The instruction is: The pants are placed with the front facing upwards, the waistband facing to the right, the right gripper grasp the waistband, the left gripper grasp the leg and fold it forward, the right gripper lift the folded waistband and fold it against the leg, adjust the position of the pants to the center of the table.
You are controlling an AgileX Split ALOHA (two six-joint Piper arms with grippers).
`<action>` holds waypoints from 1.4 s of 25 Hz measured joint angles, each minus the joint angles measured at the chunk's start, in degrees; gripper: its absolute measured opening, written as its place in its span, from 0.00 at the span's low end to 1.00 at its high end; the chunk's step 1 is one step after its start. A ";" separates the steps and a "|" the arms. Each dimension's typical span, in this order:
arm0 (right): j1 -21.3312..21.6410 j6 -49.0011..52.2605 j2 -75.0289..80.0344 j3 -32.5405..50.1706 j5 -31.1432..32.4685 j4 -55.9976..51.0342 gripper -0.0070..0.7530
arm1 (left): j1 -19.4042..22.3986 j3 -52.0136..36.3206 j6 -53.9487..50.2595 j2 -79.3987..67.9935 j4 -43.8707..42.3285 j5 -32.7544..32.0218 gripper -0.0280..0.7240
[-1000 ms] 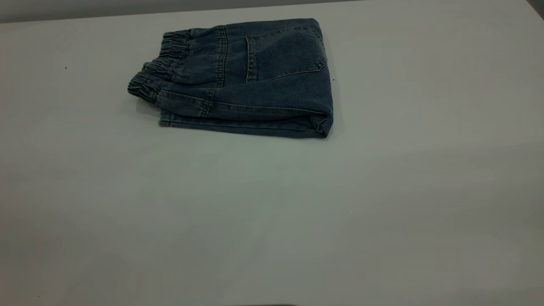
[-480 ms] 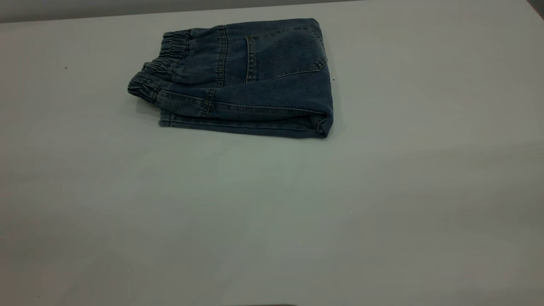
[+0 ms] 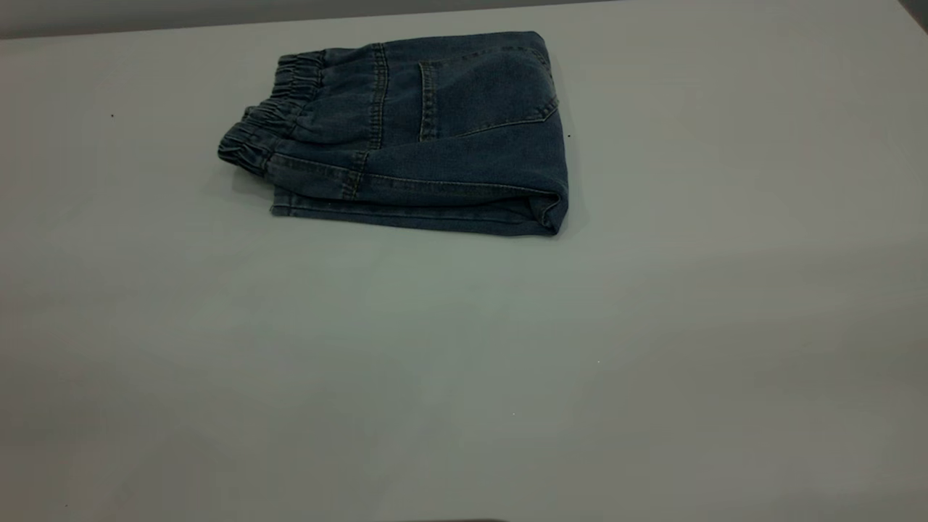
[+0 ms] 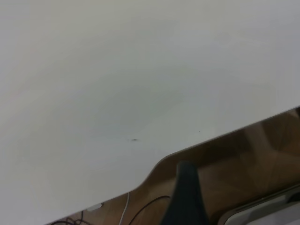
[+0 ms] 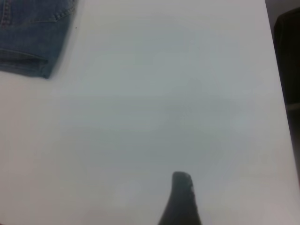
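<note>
The pants [image 3: 406, 138] lie folded on the table [image 3: 652, 326], waistband [image 3: 272, 116] leftward. Only the right wrist view shows the right gripper [image 5: 180, 201] well apart from them; its jaw state cannot be told.

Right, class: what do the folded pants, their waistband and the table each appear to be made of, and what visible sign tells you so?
Pants: blue denim, matte, judging by the woven look, tan double stitching and a sewn pocket.
Waistband: the same denim, gathered into tight ruffles, so probably elastic inside.
Table: a smooth, pale grey-white surface with a dull finish; whether laminate, board or a cover cannot be told.
</note>
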State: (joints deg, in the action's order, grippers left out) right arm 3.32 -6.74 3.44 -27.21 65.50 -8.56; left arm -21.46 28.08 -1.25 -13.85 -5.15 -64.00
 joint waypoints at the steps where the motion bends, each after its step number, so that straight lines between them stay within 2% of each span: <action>1: 0.00 0.00 0.00 0.00 0.00 0.00 0.67 | 0.00 0.00 0.00 0.00 0.00 0.00 0.77; 6: 0.06 0.00 0.00 0.00 0.00 0.00 0.67 | 0.82 0.00 0.00 0.57 0.05 0.00 0.77; 8: 0.24 0.00 -0.11 0.00 0.00 0.00 0.67 | 3.75 0.00 0.00 0.64 0.05 0.00 0.77; 13: 1.49 0.00 -3.56 0.00 0.00 -0.30 0.67 | 14.87 0.00 -0.04 4.89 0.05 0.00 0.77; 17: 3.04 0.00 -3.98 0.00 0.07 -1.38 0.67 | 19.54 0.00 -0.04 10.76 0.05 -0.11 0.77; 21: 3.04 0.00 -3.98 0.00 0.07 -1.51 0.67 | 20.33 -0.02 -0.04 14.64 0.05 -0.29 0.77; 35: 3.04 0.00 -3.98 0.00 0.07 -1.51 0.67 | 20.33 -0.02 -0.04 14.83 0.05 -0.41 0.77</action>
State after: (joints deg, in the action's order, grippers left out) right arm 6.36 -6.74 -0.54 -27.21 65.56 -10.07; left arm -1.13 28.06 -1.29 0.98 -5.09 -64.41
